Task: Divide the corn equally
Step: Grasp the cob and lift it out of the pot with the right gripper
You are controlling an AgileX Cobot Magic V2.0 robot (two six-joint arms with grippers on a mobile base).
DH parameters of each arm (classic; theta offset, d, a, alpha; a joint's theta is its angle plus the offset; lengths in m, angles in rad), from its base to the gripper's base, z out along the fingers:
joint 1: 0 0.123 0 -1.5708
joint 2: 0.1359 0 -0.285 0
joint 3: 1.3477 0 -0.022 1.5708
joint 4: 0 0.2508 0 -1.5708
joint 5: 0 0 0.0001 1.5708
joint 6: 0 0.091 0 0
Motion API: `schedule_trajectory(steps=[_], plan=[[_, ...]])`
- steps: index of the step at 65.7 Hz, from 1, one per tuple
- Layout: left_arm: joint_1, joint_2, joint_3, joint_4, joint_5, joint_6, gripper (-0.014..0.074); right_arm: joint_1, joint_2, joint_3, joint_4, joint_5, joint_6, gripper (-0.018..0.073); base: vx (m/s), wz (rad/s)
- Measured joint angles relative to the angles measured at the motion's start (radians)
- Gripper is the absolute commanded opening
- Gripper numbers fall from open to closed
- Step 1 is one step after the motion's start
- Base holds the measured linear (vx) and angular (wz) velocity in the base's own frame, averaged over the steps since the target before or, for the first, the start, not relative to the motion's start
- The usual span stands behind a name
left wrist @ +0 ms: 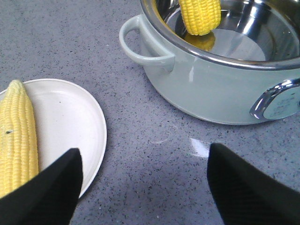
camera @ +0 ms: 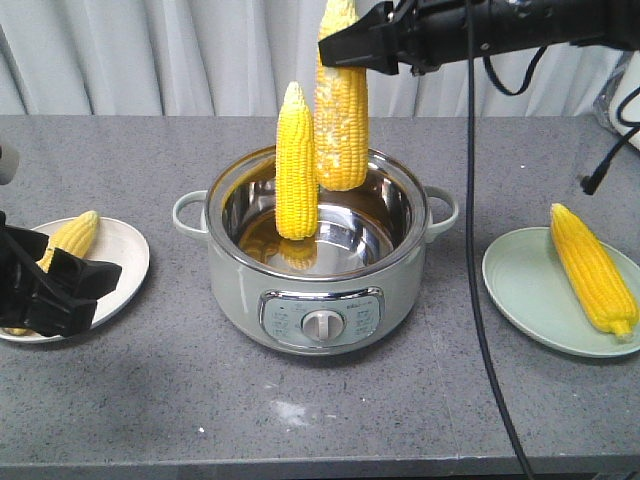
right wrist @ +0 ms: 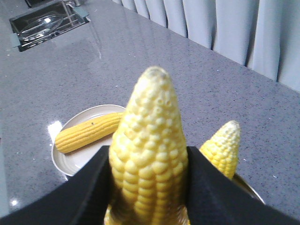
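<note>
While the front view has the right jaws clamped on the raised cob point(camera: 341, 120) near its tip above the pot point(camera: 240, 290), a slip could topple the upright cob point(camera: 296, 165) inside; left-wrist view: left jaws apart, empty, beside the white plate point(left wrist: 70, 122); right-wrist view: only tapered kernels pinched.

1. The held cob point(camera: 341, 120), yellow with whitish kernel patches, hangs upright over the pot point(camera: 232, 300), clamped near its tip by the right gripper point(camera: 345, 50).
2. The standing cob point(camera: 296, 170) stands upright inside the pot, pale tip up.
3. The left cob point(camera: 72, 238) lies on the white plate point(camera: 122, 255).
4. The right cob point(camera: 593, 268) lies diagonally on the green plate point(camera: 520, 288).
</note>
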Motion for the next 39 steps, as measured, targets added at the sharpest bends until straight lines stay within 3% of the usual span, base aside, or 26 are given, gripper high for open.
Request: schedule_trajectory(steps=[6, 21, 39], plan=[[0.000, 0.000, 0.000, 0.000, 0.000, 0.000, 0.0533, 0.000, -0.041, 0.000, -0.044, 0.015, 0.068, 0.0228, 0.00, 0.00], [0.000, 0.000, 0.000, 0.000, 0.001, 0.000, 0.0533, 0.014, -0.164, 0.036, -0.260, 0.030, 0.244, 0.0228, 0.00, 0.00], [0.000, 0.000, 0.000, 0.000, 0.001, 0.000, 0.0533, 0.025, -0.382, 0.322, -0.283, -0.027, 0.231, 0.0228, 0.00, 0.00]])
